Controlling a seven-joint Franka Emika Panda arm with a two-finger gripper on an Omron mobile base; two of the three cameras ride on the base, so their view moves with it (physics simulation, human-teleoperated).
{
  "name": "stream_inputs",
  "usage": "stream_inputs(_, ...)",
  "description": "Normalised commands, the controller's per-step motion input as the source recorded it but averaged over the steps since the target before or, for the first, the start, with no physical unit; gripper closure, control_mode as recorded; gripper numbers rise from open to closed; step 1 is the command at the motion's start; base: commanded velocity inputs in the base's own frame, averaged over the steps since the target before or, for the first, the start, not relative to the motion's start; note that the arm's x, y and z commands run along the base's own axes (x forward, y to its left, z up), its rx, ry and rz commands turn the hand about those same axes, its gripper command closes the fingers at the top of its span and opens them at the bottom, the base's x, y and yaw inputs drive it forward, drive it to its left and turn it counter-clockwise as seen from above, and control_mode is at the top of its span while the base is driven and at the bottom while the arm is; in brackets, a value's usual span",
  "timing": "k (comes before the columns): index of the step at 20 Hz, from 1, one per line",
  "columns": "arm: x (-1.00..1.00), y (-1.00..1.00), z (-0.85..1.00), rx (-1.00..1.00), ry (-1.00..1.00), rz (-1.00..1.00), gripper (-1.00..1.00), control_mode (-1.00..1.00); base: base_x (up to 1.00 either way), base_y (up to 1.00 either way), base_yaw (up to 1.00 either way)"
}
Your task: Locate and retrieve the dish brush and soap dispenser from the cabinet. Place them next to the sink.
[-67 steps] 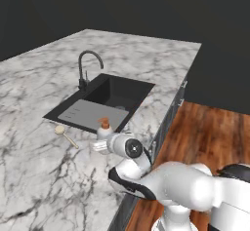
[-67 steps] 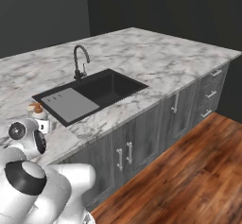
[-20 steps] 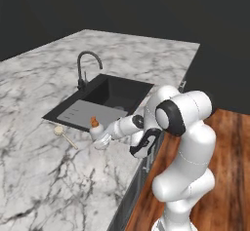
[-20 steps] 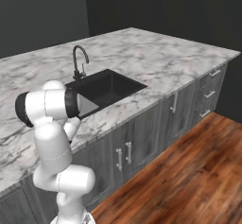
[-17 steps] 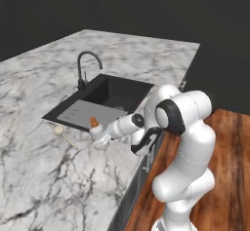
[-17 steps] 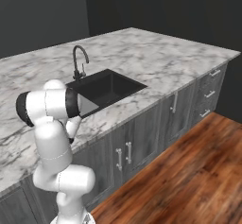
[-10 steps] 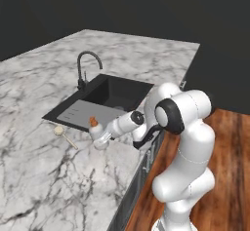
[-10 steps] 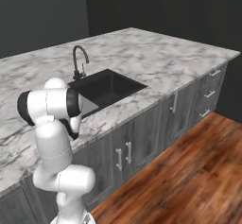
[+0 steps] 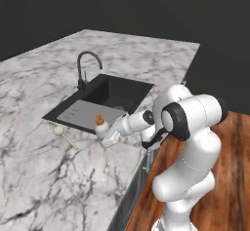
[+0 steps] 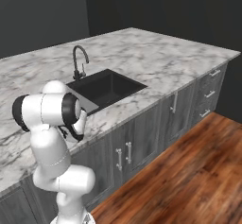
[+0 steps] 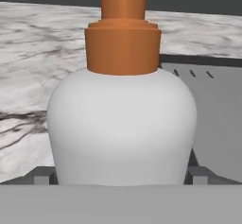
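Standing by the sink (image 9: 114, 94), soap dispenser (image 11: 122, 124) between wide-spread gripper (image 9: 108, 138) fingers, dish brush (image 9: 63, 136) beside.

The left base view looks from behind the arm, high up, forward and down across the marble table (image 9: 44, 176) to the sink (image 9: 105, 101) and faucet (image 9: 84, 69). The right base view stands farther back on the other side, facing the same sink (image 10: 106, 88) and the wooden floor (image 10: 189, 171). The hand view sits very near the soap bottle (image 11: 123, 124), level with it, with the sink's grey draining section (image 11: 217, 114) behind it
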Motion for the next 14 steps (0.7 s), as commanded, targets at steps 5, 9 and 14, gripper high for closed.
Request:
stream_inputs(5, -0.87, -0.26, -0.36, 0.21, -0.28, 0.08, -1.00, -1.00, 0.00, 0.00, 0.00)
stream_inputs(9, -0.28, 0.03, -0.39, 0.22, -0.11, 0.08, -1.00, -1.00, 0.00, 0.00, 0.00)
stream_inputs(14, 0.04, 0.00, -0.28, 0.23, -0.03, 0.07, -1.00, -1.00, 0.00, 0.00, 0.00)
